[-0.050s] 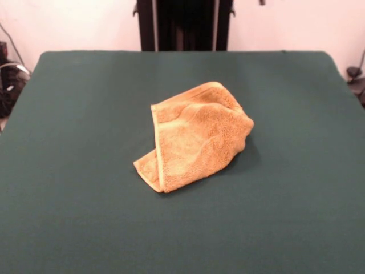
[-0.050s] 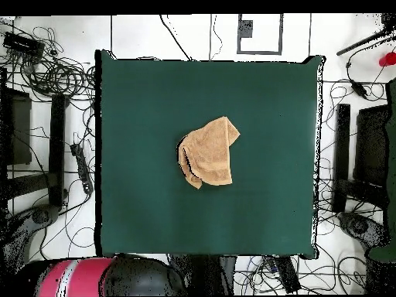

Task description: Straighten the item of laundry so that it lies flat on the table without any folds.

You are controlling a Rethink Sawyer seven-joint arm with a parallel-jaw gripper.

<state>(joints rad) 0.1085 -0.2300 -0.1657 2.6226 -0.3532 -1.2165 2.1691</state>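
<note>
Green table [image 1: 68, 171] fills my view | towel [image 1: 194, 137] sits crumpled near its middle, folded over itself, hemmed edge facing front-left | I see the gripper past the table's edge in the overhead view.

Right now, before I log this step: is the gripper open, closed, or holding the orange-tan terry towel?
Gripper: open. The crumpled orange-tan terry towel lies alone on the dark green table, nothing gripping it.

No readable text or labels anywhere.
</note>
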